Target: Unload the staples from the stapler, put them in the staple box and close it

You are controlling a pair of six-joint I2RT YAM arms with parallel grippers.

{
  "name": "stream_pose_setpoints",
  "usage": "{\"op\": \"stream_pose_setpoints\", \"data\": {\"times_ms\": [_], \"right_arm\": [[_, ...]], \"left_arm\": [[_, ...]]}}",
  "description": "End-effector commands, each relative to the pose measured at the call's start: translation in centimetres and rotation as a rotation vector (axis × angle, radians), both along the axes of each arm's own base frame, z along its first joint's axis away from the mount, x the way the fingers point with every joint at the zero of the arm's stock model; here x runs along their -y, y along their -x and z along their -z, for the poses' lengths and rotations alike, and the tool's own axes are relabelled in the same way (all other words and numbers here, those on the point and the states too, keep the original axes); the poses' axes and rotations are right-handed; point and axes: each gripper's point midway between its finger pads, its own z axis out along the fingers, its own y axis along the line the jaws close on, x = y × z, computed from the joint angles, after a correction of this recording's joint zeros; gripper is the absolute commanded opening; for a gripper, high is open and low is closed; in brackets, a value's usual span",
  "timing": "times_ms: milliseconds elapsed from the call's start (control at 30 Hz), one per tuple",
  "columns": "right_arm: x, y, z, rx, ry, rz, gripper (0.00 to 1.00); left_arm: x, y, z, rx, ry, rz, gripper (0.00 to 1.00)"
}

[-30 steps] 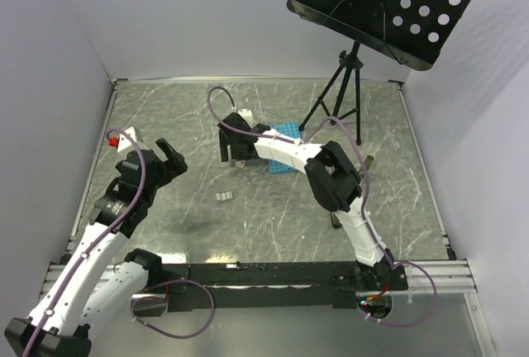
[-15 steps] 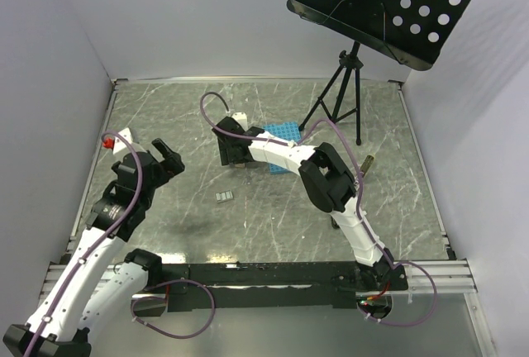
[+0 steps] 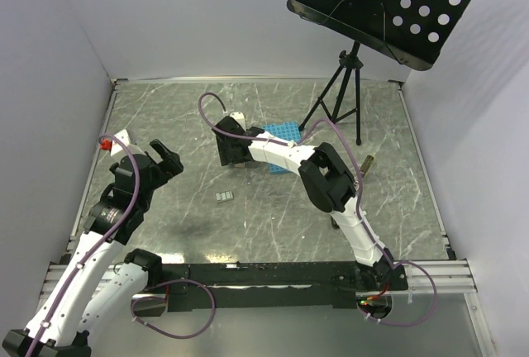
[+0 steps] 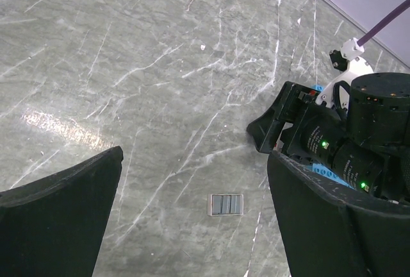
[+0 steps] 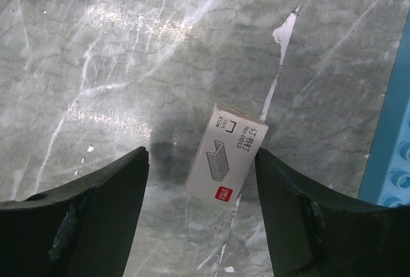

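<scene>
A grey marbled table point(image 3: 165, 109) fills the floor between white walls. At its far right a black music stand point(image 3: 388, 2) with a perforated desk rises on a tripod point(image 3: 343, 97). A blue studded plate point(image 3: 285, 131) lies flat near the middle. Near its edge, not touching, lies a small white box point(image 5: 225, 153), set askew, with a staple drawing and a red patch printed on top. A small brass-coloured item point(image 3: 369, 159) lies further right, too small to identify.

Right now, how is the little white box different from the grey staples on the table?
The box is white with a printed drawing and a red mark; the staples are plain grey metal. The box lies between the right hand's open fingers; the staples lie alone, out in the open. Both rest flat on the table, and neither is held.
</scene>
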Motion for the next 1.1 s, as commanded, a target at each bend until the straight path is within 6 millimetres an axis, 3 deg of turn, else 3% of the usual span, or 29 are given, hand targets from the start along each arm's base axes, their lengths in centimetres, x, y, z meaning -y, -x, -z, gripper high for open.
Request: {"op": "stream_pose_setpoints", "data": {"times_ms": [0,233,433,467,600,633,833,933,1067], "right_arm": [[-1.9,-0.6,-0.1,0.021,-0.042,-0.045,0.75],[-3.6,0.0,-0.3,0.026,-0.089,-0.141,0.75],[-5.0,0.8,-0.7,0.027,-0.143,-0.204,0.72],[-5.2,1.1,-0.7,0.017,-0.153,-0.216,0.72],[-5.8,2.3,-0.5,0.012,-0.157,-0.250,0.70],[-6.0,2.3,-0.6,0.020,-0.169,-0.266,0.70],[-7.7,3.8,-0.7,0.026,-0.195,-0.363,0.69],[-8.2,4.5,-1.1,0.034,-0.208,-0.387,0.66],[-10.0,6.3,-1.7,0.044,-0.246,-0.468,0.66]], "left_arm": [[-0.2,-0.1,-0.4,0.023,-0.012,-0.005,0.99],[1.4,-0.4,0.4,-0.005,0.027,0.060,0.99],[1.6,-2.0,1.2,-0.084,0.132,0.069,0.99],[0.2,-2.7,1.5,-0.096,0.155,0.021,0.99],[-1.6,-3.6,2.0,-0.132,0.220,-0.010,0.99],[-3.2,-3.9,1.8,-0.123,0.224,-0.062,0.99],[-5.9,-4.4,3.9,-0.170,0.270,-0.165,1.00],[-7.0,-4.1,6.0,-0.233,0.327,-0.251,0.99],[-7.0,-4.1,8.0,-0.287,0.364,-0.253,0.99]]}}
